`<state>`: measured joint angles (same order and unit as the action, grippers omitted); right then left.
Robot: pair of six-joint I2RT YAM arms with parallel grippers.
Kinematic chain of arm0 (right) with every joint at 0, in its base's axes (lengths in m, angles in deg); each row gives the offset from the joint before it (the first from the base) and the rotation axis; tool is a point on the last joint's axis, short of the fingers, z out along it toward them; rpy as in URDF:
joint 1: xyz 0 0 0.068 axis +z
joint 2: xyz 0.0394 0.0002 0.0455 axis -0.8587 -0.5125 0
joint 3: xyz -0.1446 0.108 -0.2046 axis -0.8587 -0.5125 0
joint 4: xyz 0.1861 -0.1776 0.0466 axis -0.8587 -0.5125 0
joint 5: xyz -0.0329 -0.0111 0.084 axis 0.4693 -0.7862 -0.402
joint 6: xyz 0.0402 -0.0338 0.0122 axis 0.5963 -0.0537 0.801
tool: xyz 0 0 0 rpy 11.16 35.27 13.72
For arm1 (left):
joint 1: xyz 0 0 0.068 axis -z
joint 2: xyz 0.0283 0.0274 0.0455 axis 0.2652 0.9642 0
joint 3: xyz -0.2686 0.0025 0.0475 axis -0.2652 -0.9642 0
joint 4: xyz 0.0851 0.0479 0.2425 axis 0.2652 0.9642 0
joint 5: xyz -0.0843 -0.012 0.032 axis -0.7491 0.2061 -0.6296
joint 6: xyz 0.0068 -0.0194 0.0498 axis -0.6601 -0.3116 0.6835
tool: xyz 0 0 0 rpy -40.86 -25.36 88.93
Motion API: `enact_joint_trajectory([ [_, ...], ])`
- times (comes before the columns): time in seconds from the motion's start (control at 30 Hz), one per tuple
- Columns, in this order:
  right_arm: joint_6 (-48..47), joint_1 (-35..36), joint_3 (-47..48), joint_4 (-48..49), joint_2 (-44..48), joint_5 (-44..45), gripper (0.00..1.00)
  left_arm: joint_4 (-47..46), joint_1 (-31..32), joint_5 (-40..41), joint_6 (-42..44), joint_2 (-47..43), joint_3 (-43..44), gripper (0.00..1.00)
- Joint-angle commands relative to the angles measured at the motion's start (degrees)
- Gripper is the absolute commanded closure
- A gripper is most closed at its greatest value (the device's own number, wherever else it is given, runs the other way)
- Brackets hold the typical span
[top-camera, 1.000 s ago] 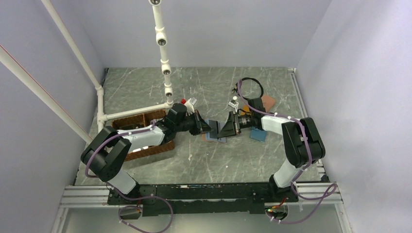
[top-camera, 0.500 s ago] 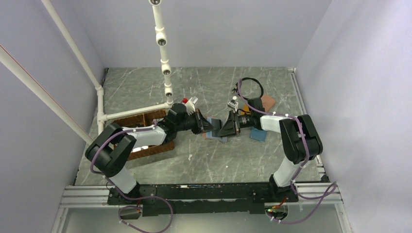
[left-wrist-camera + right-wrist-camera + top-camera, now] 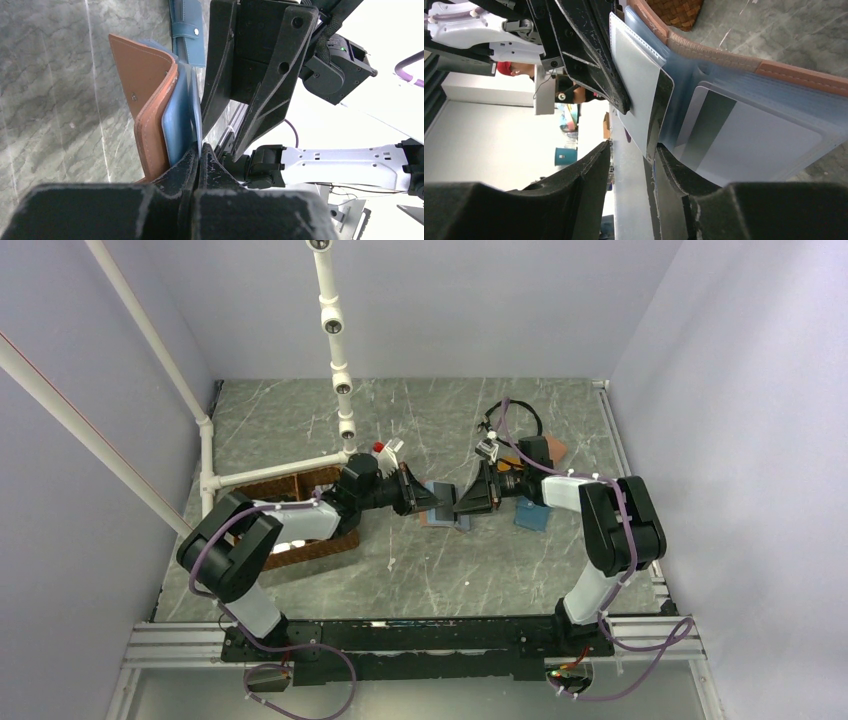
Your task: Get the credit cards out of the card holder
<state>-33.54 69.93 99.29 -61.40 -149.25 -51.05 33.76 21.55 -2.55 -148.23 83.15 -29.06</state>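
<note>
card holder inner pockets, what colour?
Light blue, semi-clear plastic. The inner pockets show best in the right wrist view.

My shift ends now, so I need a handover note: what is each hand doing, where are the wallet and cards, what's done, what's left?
The left hand is shut on a blue inner pocket of the wallet, holding it open.
The right hand is open, fingers either side of one card, not clamped.
That card and a second card sit in their pockets.
Done: wallet opened.
Left: pull out each card.
</note>
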Motion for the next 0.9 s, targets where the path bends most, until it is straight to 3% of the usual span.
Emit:
enact_joint_trajectory([
  [0.0, -1.24, -0.38, 2.79, 0.09, -0.88, -3.12, 0.59, -6.44, -0.22, -4.30, -1.20, 1.22, -0.01, 1.00],
  [0.27, -1.11, -0.31, 3.81, -0.76, -1.61, -4.08, 0.61, -8.66, -0.24, -6.23, -2.10, 2.21, 0.41, 1.00],
  [0.6, -4.11, -0.38, 4.64, -3.84, -1.83, -5.13, 1.00, -6.16, -0.20, -6.03, -1.92, 2.45, 0.78, 1.00],
  [0.77, -8.37, -1.03, 5.11, -7.31, -2.55, -6.02, 1.00, -7.42, -1.01, -6.12, -2.79, 1.58, -0.48, 0.87],
  [0.87, -10.88, -1.51, 5.50, -9.80, -3.29, -6.46, 1.00, -8.99, -1.64, -6.54, -3.45, 0.98, -1.63, 0.85],
])
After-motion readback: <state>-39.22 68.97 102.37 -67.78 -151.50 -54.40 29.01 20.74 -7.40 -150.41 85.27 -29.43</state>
